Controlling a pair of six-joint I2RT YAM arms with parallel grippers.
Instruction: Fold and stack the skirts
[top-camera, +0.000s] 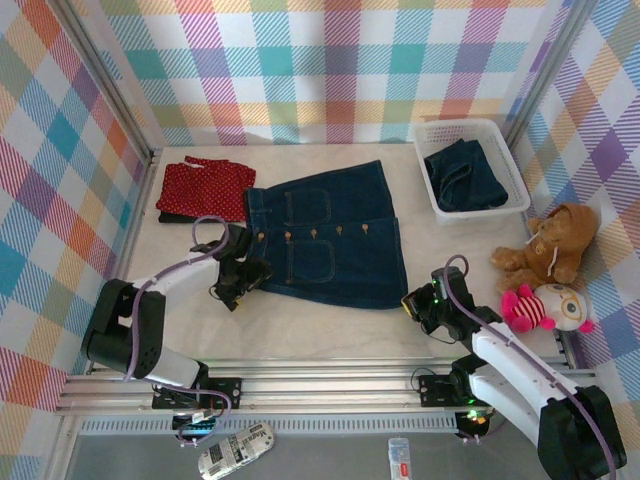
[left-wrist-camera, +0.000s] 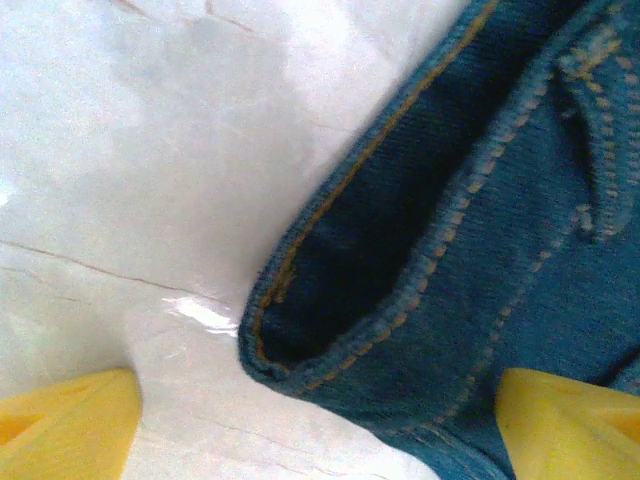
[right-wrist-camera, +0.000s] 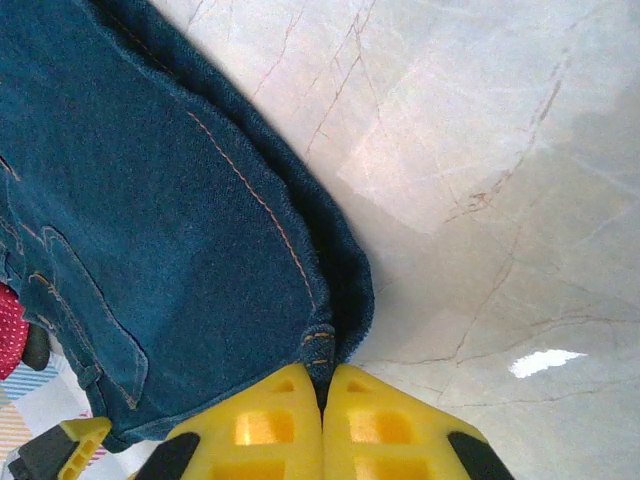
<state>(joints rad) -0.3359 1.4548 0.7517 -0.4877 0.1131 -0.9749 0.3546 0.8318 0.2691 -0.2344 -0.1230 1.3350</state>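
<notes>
A dark blue denim skirt (top-camera: 330, 235) lies spread flat mid-table. My left gripper (top-camera: 240, 275) is at its near-left corner. In the left wrist view that hemmed corner (left-wrist-camera: 400, 300) lies between the wide-apart yellow fingers (left-wrist-camera: 65, 420), so the left gripper (left-wrist-camera: 320, 430) is open and straddles it. My right gripper (top-camera: 415, 300) is at the near-right corner. Its yellow pads (right-wrist-camera: 270, 420) are pressed together on the corner seam of the denim skirt (right-wrist-camera: 170, 220). A red dotted skirt (top-camera: 205, 188) rests folded on a black skirt (top-camera: 168, 215) at the back left.
A white mesh basket (top-camera: 505, 150) at the back right holds another denim skirt (top-camera: 462, 175). A brown teddy bear (top-camera: 555, 245) and a pink toy (top-camera: 545, 308) sit by the right wall. Bare marble tabletop (top-camera: 320, 325) runs along the near edge.
</notes>
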